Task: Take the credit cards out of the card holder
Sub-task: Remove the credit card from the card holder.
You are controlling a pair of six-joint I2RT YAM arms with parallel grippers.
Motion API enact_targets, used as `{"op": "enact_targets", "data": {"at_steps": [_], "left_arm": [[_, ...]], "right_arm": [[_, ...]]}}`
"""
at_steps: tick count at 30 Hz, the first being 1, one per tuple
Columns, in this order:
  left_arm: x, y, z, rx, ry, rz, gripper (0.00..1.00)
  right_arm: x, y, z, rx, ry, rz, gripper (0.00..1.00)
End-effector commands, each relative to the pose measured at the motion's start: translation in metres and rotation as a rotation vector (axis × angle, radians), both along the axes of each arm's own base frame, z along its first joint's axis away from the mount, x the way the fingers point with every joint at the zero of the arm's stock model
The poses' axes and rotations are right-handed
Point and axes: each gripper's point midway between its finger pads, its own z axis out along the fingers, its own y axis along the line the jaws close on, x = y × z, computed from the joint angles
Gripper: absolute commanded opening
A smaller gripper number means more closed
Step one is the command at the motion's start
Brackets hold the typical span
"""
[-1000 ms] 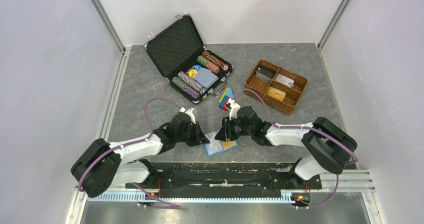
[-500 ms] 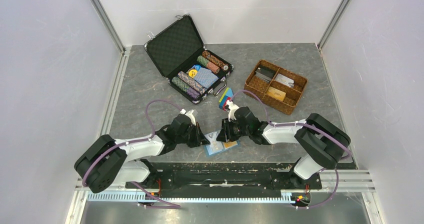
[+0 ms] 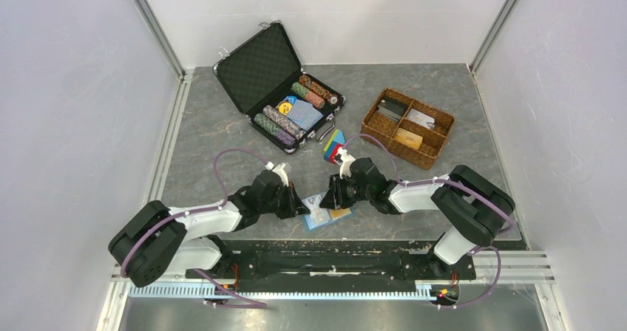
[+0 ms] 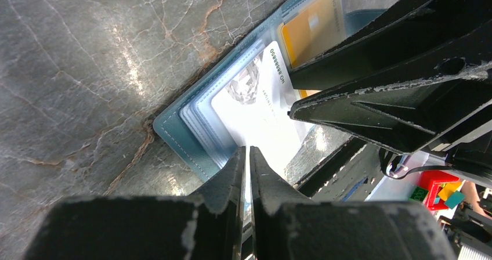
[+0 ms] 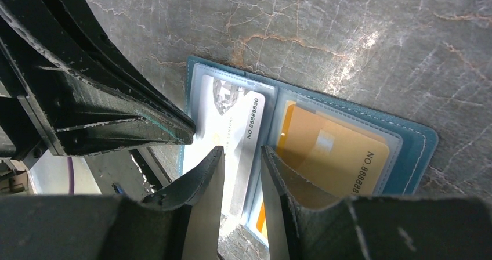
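— Where's the card holder (image 3: 319, 214)?
— Open flat on the table (image 3: 214, 124), black case (image 3: 285, 98) well beyond it. The grey card (image 5: 232, 126) sits in its left half, orange card (image 5: 325, 150) in its right.
— Grippers?
— Left gripper (image 4: 248, 151) pinched on the grey card's edge. Right gripper (image 5: 242, 151) jaws apart, straddling that card's inner edge.

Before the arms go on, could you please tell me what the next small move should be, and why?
Probably close the right gripper on the near edge of the greyish card. Its fingers stand apart over that card, which sits in the open card holder beside the orange-yellow card, while the shut left gripper rests at the holder's edge, seemingly steadying it.
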Motion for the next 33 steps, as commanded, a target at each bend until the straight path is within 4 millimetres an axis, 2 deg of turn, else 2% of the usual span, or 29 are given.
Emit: {"op": "enact_targets", "data": {"at_steps": [1,7,10,15,19,26,33], "left_arm": [[-0.014,0.017,-0.024,0.076,0.072,0.029,0.14],[-0.014,0.018,-0.025,0.081,0.076,0.029,0.14],[-0.014,0.017,-0.026,0.080,0.079,0.029,0.14],[-0.015,0.018,-0.027,0.083,0.081,0.030,0.14],[-0.015,0.018,-0.029,0.092,0.090,0.030,0.14],[-0.016,0.024,-0.036,0.145,0.116,0.037,0.15],[-0.015,0.024,-0.038,0.160,0.123,0.041,0.16]], "right_arm": [[-0.003,-0.001,-0.006,0.024,0.019,0.007,0.32],[-0.006,-0.001,-0.008,0.042,0.038,0.015,0.32],[-0.007,0.000,-0.007,0.060,0.042,0.017,0.29],[-0.008,-0.001,-0.005,0.100,0.054,0.018,0.16],[-0.007,-0.004,0.002,0.165,0.060,0.009,0.00],[-0.001,-0.018,0.011,0.201,0.046,-0.025,0.00],[-0.001,-0.036,0.010,0.201,0.045,-0.060,0.00]]}}
